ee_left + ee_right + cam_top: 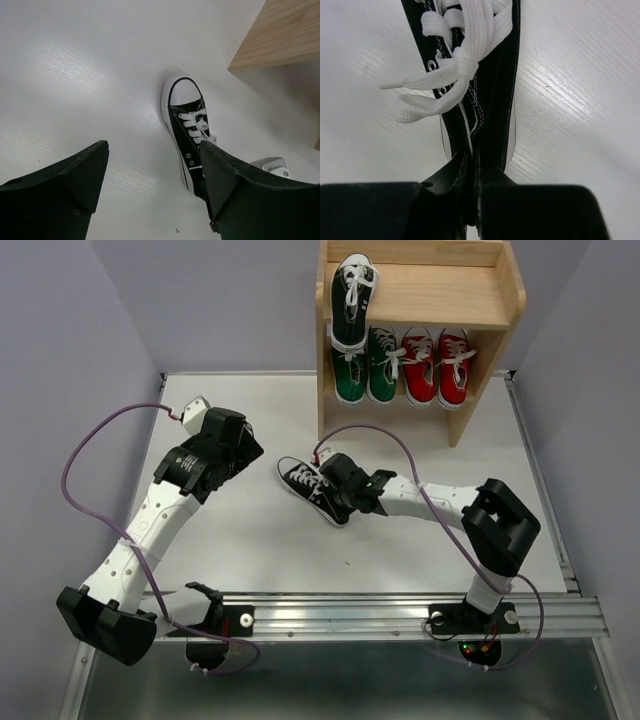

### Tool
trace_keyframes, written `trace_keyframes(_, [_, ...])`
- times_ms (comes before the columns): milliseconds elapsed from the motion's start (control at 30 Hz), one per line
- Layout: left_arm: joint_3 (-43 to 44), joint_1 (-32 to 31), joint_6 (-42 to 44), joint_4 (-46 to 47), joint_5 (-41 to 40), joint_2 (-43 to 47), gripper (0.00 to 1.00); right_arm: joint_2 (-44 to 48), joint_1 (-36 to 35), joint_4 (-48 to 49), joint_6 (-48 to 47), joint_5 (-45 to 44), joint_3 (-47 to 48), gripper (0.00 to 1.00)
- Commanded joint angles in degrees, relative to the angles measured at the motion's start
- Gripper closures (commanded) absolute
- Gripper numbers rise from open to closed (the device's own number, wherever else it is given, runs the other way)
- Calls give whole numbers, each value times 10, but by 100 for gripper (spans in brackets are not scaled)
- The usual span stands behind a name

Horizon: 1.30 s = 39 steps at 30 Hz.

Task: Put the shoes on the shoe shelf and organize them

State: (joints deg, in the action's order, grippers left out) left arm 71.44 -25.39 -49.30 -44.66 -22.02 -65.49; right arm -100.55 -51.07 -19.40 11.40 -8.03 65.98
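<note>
while left gripper (152, 167) gapes, right gripper (471, 167) pinches black shoe (496, 85).

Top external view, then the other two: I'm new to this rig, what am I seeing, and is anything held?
The top view looks down from behind two robot arms; the other pictures come from a camera on each wrist. The right claw is shut on the heel end of a black canvas sneaker with white laces on the white table. The left claw is open and empty. The light wooden two-tier shelf holds another black sneaker above, a green pair and a red pair below.
</note>
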Motion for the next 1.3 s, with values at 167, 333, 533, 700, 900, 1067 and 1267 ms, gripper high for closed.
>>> trace_keyframes(167, [0,10,23,13,-12,7,16,108,-18,-48,-22,6,42,99])
trace_keyframes(333, [36,27,43,5,-31,4,16,198,-18,-120,-37,21,88,99])
trace_keyframes(533, [71,53,63,2,-41,1,16,247,-18,-237,-59,68,172,99])
trace_keyframes(700, [86,80,76,5,-43,4,16,287,-18,-292,-76,101,250,99])
trace_keyframes(900, [89,92,80,11,-31,0,16,316,-18,-283,-80,85,324,99])
trace_keyframes(1067, [80,94,77,12,-29,4,16,314,-18,-275,-88,49,393,99])
trace_keyframes(1267, [69,97,72,18,-23,12,16,320,-18,-241,-89,15,417,99])
